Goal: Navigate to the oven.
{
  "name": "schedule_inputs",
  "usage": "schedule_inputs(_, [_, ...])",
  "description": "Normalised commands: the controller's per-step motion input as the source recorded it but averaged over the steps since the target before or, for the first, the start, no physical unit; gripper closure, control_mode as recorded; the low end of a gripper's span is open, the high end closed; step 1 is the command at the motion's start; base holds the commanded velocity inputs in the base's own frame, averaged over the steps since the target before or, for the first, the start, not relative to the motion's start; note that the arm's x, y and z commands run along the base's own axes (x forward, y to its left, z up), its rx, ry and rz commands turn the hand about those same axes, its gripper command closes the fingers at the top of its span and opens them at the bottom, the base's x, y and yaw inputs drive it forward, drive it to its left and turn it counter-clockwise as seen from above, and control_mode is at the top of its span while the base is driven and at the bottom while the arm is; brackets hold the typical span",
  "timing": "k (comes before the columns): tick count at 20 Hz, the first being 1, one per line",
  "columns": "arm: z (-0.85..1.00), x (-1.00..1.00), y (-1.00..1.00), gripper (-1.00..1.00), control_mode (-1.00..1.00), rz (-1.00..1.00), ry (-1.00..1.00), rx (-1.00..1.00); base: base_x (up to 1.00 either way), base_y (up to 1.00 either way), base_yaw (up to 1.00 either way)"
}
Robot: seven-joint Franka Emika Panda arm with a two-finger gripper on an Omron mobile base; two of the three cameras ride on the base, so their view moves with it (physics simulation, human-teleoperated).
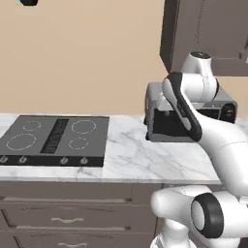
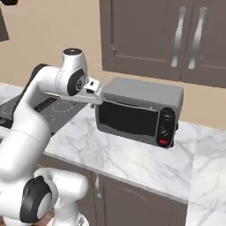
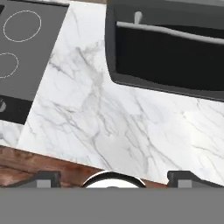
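The wall oven is out of view. I face a marble counter (image 1: 131, 155) with my arm folded above it. In the hand view my gripper (image 3: 113, 180) looks down at the counter (image 3: 109, 122), and its two dark fingertips (image 3: 43, 178) stand far apart, open, with nothing between them. A grey countertop toaster oven (image 2: 137, 114) with a red button stands right in front of the hand; this is not the wall oven.
A black cooktop (image 1: 53, 138) is set into the counter to the left. Brown upper cabinets (image 2: 145, 35) hang above the toaster oven (image 1: 167, 123). Drawers (image 1: 68, 213) run below the counter. Wooden floor (image 3: 35, 164) shows at the counter's front edge.
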Motion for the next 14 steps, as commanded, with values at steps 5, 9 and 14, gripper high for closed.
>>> schedule_inputs(5, [0.00, 0.00, 0.00, -1.00, 1.00, 0.00, 0.00, 0.00, -0.07, 0.85, 0.76])
schedule_inputs(9, [0.00, 0.00, 0.00, -1.00, 1.00, 0.00, 0.00, 0.00, -0.09, 0.87, 0.73])
schedule_inputs(14, [0.00, 0.00, 0.00, -1.00, 1.00, 0.00, 0.00, 0.00, 0.00, 0.77, 0.77])
